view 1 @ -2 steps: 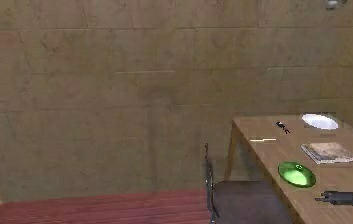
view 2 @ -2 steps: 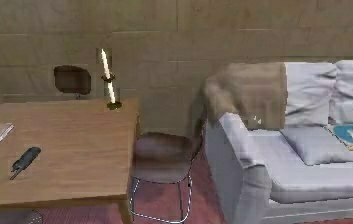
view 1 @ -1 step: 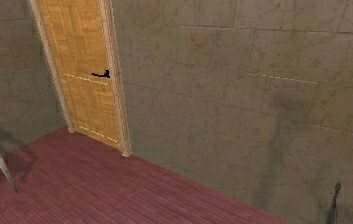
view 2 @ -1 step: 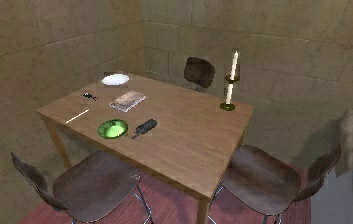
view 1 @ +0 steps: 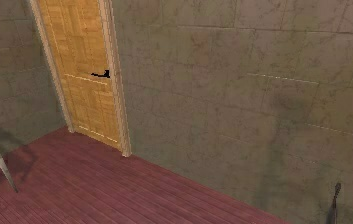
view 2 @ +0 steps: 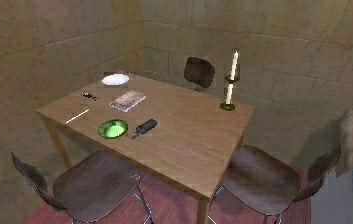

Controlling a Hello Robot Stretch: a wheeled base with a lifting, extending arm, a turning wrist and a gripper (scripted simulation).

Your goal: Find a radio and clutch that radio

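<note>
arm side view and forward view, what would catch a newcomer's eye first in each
In the arm side view, the wooden table draws the eye, with a tall white candle standing near its far right corner and a bright green dish toward its left. In the forward view, it is the pale wooden door with a dark handle, at the upper left.

A wooden table [view 2: 194,135] is seen in the arm side view. On it are laid a white plate [view 2: 115,79], a book [view 2: 128,100], a small dark item [view 2: 88,96], a thin stick [view 2: 77,116], a green dish [view 2: 112,129] and a dark oblong thing [view 2: 144,128]. A candle [view 2: 233,68] is stood by the far edge.
</note>
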